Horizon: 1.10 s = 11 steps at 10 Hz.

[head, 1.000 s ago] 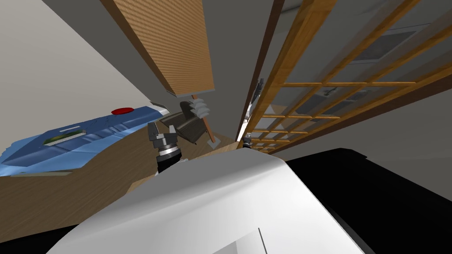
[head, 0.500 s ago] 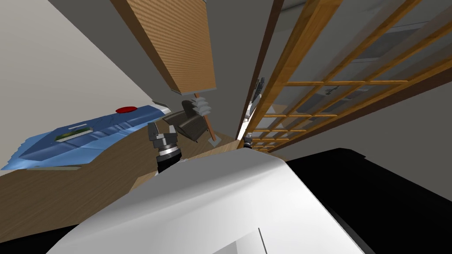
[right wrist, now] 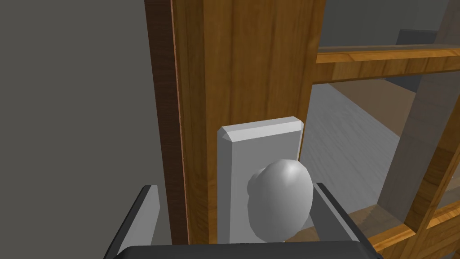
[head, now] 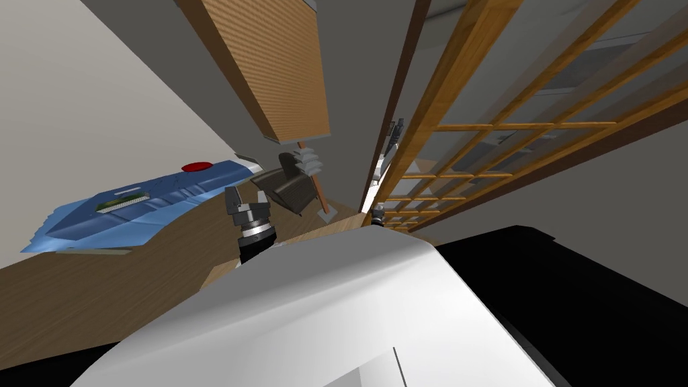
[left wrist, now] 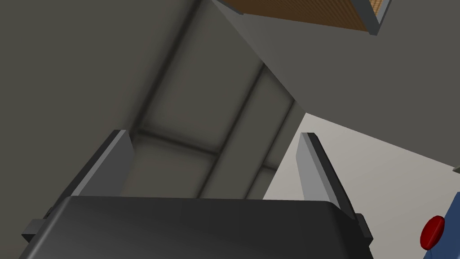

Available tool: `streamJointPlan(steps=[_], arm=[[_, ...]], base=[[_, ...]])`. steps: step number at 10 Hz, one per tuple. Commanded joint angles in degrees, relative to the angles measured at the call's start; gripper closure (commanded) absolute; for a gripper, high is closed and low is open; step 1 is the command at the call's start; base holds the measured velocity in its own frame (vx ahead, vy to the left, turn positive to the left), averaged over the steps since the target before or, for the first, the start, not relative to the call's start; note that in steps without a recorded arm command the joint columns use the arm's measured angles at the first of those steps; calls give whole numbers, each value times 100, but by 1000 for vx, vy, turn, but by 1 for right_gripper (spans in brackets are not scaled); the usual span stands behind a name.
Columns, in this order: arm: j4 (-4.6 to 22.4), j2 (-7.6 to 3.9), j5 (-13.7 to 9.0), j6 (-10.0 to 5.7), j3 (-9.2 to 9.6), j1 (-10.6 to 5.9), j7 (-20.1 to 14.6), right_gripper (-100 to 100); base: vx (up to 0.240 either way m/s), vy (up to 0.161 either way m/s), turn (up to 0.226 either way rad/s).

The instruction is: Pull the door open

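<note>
From where I stand, the door (right wrist: pixel 242 67) is a wooden frame with glass panes between cross bars, just to the robot's right. The right gripper (right wrist: pixel 236 185) is pushed up against the door's edge stile. Its fingers stand wide apart around the rounded grey knob (right wrist: pixel 279 204), which sits on a pale grey plate (right wrist: pixel 251 148). One finger (right wrist: pixel 330 209) is right beside the knob, and the other lies out past the door's dark edge. The left gripper (head: pixel 246 196) hangs ahead of the chest over the wooden floor (head: pixel 101 295), spread open and holding nothing, near a dark chair (head: pixel 285 185).
</note>
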Motion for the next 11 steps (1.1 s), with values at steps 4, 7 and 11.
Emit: streamJointPlan(steps=[4, 7, 11], arm=[[-29, 182, 56, 82, 157, -66, 33, 100], [-29, 182, 56, 82, 157, -66, 33, 100], [-110, -218, 95, 37, 215, 120, -258, 100]], base=[[-9, 0, -6], [4, 10, -5], [-128, -83, 125]])
